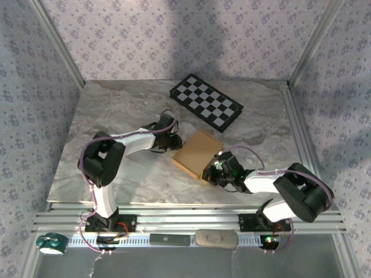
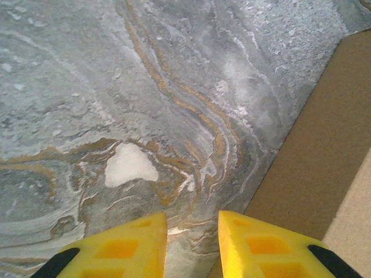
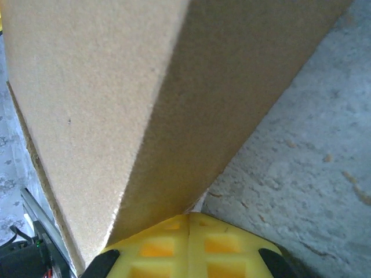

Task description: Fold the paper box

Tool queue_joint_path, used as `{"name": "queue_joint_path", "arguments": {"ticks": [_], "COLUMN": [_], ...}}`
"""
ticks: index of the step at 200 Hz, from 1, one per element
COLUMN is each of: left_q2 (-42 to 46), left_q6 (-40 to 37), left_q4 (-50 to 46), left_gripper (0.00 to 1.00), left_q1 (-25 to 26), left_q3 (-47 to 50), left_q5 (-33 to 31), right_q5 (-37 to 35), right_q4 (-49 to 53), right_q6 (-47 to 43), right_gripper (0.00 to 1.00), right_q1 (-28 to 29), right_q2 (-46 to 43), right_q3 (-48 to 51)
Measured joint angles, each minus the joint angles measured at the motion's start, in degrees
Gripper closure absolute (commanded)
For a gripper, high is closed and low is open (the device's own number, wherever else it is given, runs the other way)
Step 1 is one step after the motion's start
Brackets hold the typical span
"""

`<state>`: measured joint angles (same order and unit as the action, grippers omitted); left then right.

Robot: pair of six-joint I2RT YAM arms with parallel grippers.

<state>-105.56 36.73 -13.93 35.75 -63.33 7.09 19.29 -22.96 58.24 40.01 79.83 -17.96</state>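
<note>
The paper box [image 1: 197, 153] lies near the middle of the worktop [image 1: 116, 110], folded into a shallow tan block with its inside hidden, and a checkered board [image 1: 206, 108] sits just beyond it on the far side. The left gripper [image 2: 192, 231] is just left of the box, fingers slightly apart with nothing between them. The right gripper [image 3: 188, 226] is at the box's near right corner, fingers pressed together, tips against the cardboard.
</note>
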Motion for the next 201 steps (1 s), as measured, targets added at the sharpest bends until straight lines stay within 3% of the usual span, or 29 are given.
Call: {"name": "queue_joint_path", "arguments": {"ticks": [40, 79, 97, 133, 166, 201], "left_q2": [1.0, 1.0, 1.0, 0.9, 0.1, -1.1], "left_q6": [-1.1, -2.8, -3.3, -3.9, -3.9, -3.8], "left_q4": [-3.5, -7.2, -8.6, -10.7, -11.0, -10.7], "left_gripper": [0.69, 0.69, 0.69, 0.69, 0.69, 0.69], "left_q1": [-0.9, -1.2, -1.6, -2.3, -2.4, -2.4], "left_q3": [0.6, 0.5, 0.1, -1.9, -4.1, -4.4], "left_q5": [1.2, 2.7, 3.0, 3.5, 4.1, 5.2], "right_q5": [-8.9, -8.8, -6.6, -1.5, 1.5, 2.2], "right_q4": [17.6, 22.4, 24.2, 24.5, 22.5, 20.9], "right_q6": [-1.7, -6.4, -8.7, -11.8, -12.7, -12.4], "right_gripper": [0.96, 0.96, 0.96, 0.97, 0.97, 0.97], "right_q1": [-2.5, -20.7, -26.7, -30.3, -30.0, -25.0], "right_q2": [-10.9, -19.9, -17.4, -8.8, 1.9, 11.3], "right_q3": [-4.6, -5.4, -7.1, -13.3, -20.8, -23.3]}}
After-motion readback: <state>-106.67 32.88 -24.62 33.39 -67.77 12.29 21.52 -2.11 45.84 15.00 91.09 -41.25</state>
